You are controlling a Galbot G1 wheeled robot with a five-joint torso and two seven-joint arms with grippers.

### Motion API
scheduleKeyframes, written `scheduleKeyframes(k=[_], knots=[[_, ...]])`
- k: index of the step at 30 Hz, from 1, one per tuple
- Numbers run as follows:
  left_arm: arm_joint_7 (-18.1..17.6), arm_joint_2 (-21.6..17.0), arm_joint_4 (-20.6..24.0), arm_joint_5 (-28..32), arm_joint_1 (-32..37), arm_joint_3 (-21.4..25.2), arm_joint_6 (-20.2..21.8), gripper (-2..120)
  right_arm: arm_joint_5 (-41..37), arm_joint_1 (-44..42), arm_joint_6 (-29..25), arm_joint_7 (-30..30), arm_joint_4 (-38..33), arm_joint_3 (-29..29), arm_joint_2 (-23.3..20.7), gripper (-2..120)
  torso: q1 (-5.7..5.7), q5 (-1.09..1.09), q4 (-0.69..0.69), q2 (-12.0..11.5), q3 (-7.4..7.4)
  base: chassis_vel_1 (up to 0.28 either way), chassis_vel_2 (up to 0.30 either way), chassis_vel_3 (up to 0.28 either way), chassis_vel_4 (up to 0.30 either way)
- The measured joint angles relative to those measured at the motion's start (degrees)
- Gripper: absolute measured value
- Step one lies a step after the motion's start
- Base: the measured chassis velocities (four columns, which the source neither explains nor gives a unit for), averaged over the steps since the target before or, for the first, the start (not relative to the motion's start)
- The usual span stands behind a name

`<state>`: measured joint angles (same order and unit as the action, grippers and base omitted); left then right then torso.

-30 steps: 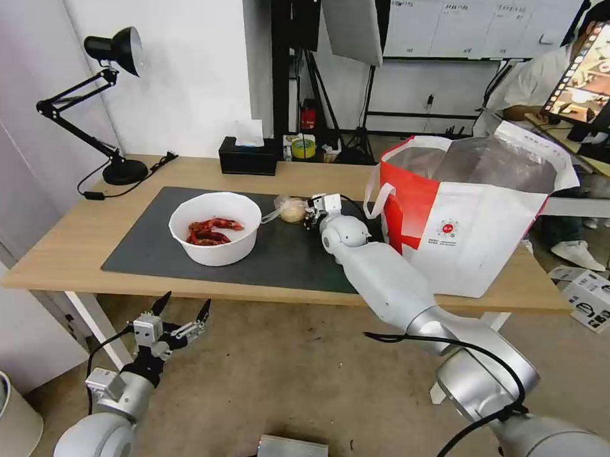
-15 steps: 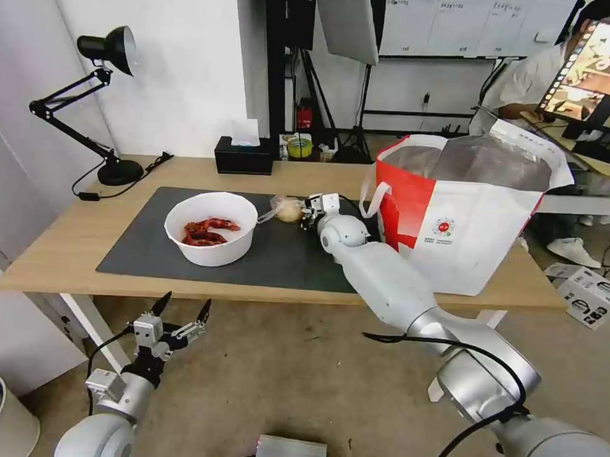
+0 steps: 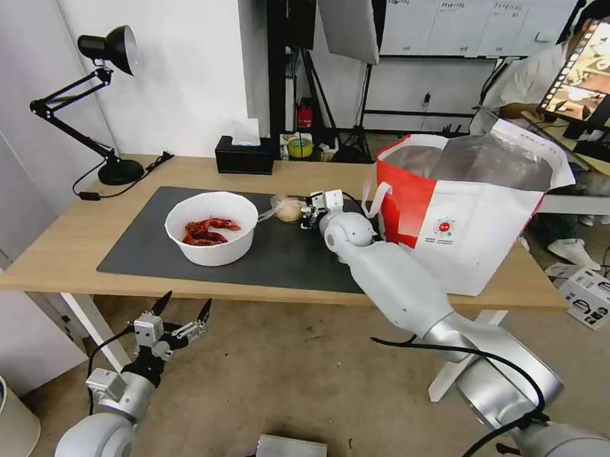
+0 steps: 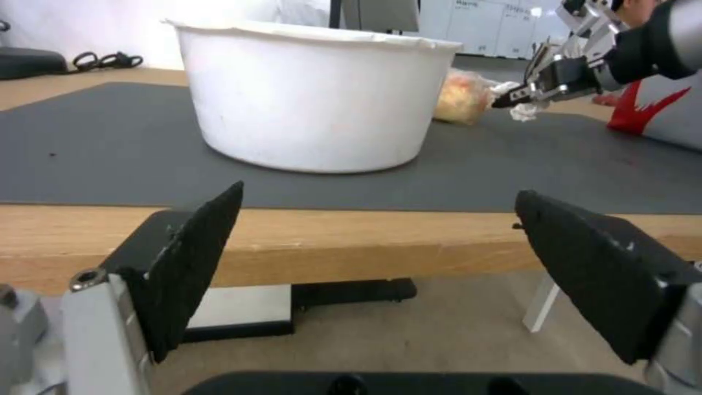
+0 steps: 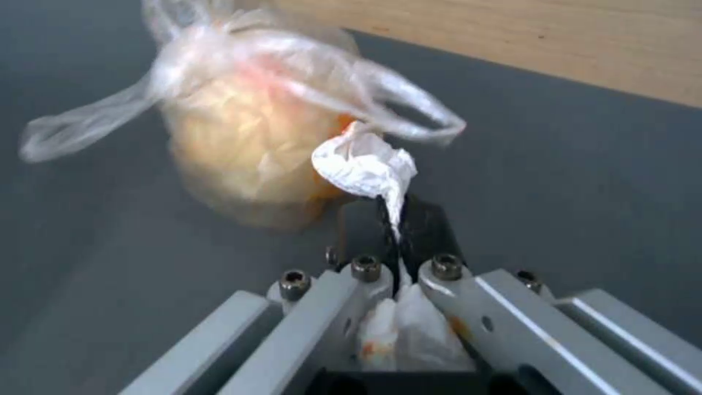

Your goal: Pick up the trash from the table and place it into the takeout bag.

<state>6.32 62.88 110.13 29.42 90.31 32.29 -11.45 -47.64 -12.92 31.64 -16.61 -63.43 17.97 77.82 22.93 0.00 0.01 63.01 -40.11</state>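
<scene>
right gripper (image 3: 308,214) pinched on crumpled tissue (image 5: 369,167), raised a touch off the dark grey mat (image 3: 151,246) since a second ago, wrist shifted slightly toward 3 o'clock, nearer the takeout bag (image 3: 475,231)

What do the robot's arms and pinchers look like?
Both arms are smooth, rounded tubes of silvery white, with ball-shaped joints and thin black cables looping outside. The left gripper has a silver metal body and two pointed black fingers with flat, rough pads. The right gripper has silver-grey bars joined by round bolts, and narrow black fingertips.
</scene>
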Motion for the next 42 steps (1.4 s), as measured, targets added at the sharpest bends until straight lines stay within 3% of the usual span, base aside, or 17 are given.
scheduleKeyframes(k=[10, 13, 17, 23, 33, 42], knots=[[-0.04, -0.17, 0.32, 0.0, 0.43, 0.32, 0.0, 100, -5.33, -2.41, 1.25, -1.96, -9.74, 0.39, -4.18, 0, -0.01, 0.0, -0.01, 0.0, 0.01, 0.0, 0.0, 0.0, 0.0], [-0.07, -0.13, 0.72, 0.0, 0.78, 0.41, -0.01, 100, -5.92, -3.58, -0.2, -2.16, -15.86, -2.07, -6.25, 0, -0.01, 0.0, -0.01, 0.0, 0.01, 0.0, 0.0, 0.0, 0.0], [-0.08, -0.13, 0.87, 0.02, 0.94, 0.53, 0.0, 100, -5.29, -3.83, -1.58, -2.16, -18.99, -3.61, -7.37, 0, -0.01, 0.01, -0.01, 0.01, 0.0, 0.0, 0.0, 0.0, 0.0], [-0.13, -0.17, 1.24, 0.07, 1.8, 1.12, 0.01, 100, -2.65, -4.71, -3.35, -2.19, -28.18, -9.12, -11.18, 0, -0.01, 0.0, 0.0, 0.01, 0.01, 0.0, 0.0, 0.0, 0.0], [-0.17, -0.44, 1.78, 0.09, 1.7, 1.16, 0.2, 100, -2.56, -6.93, -3.08, -3.04, -37.22, -15.68, -17.5, 0, -0.01, 0.01, -0.01, 0.01, 0.01, 0.0, 0.0, 0.0, 0.0], [-0.22, -0.62, 2.41, -0.01, 1.61, 0.92, 0.34, 100, -3.25, -12.45, -2.85, -4.37, -45.96, -25.7, -26.79, 0, -0.01, 0.02, -0.03, 0.02, 0.01, 0.0, 0.0, 0.0, 0.0]])
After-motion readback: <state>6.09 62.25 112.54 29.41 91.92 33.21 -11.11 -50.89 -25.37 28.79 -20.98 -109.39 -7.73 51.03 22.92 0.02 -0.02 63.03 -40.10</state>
